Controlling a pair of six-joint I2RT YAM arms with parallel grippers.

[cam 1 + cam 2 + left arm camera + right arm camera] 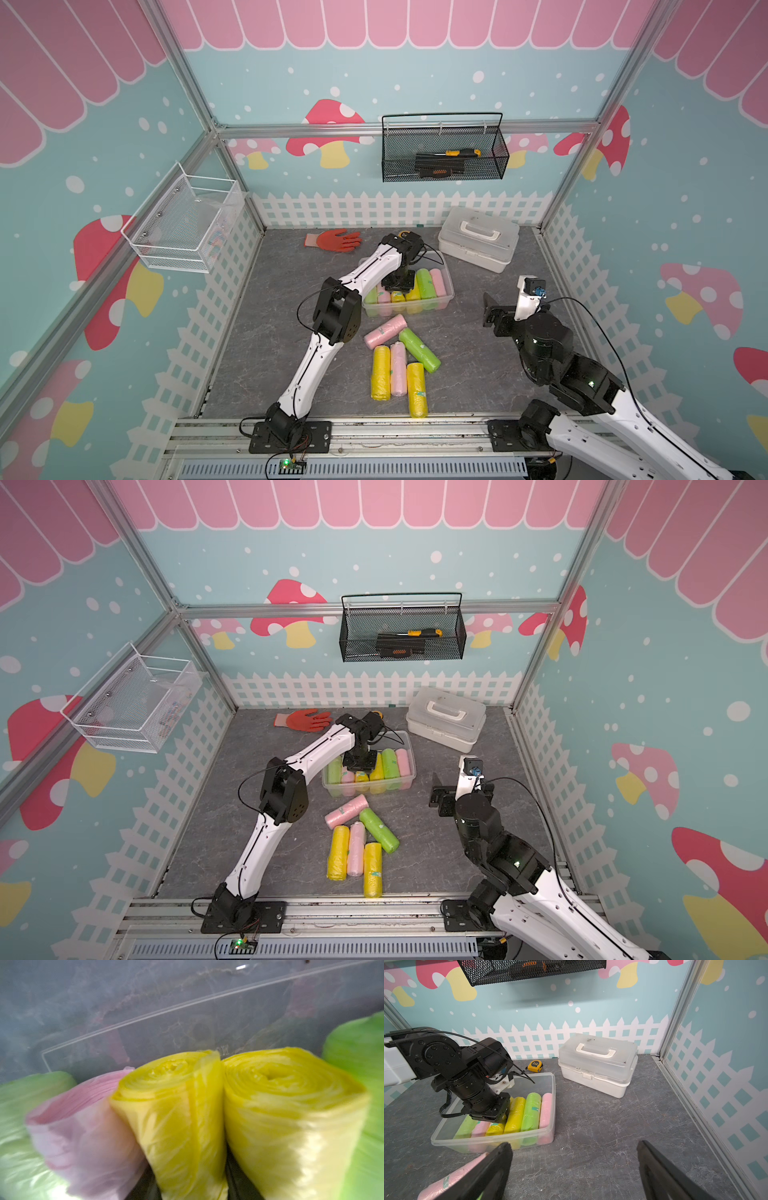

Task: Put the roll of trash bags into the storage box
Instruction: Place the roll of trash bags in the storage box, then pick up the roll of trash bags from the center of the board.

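The clear storage box (450,282) (411,766) (492,1140) sits mid-table with several green, pink and yellow rolls lying in a row inside. My left gripper (398,286) (360,766) (192,1188) reaches down into it. It is shut on a yellow roll of trash bags (176,1115) (495,1127), which is wedged between a pink roll (83,1136) and another yellow roll (291,1115). Dark fingers (234,1186) show on both sides of it. My right gripper (492,309) (436,789) (574,1159) hovers open and empty to the right of the box.
Several loose rolls (397,370) lie in front of the box, a pink one (452,1178) closest to it. A white handled case (478,239) stands at the back right. There are an orange glove (332,240), a tape measure (535,1065), and wall baskets (444,153) (183,224).
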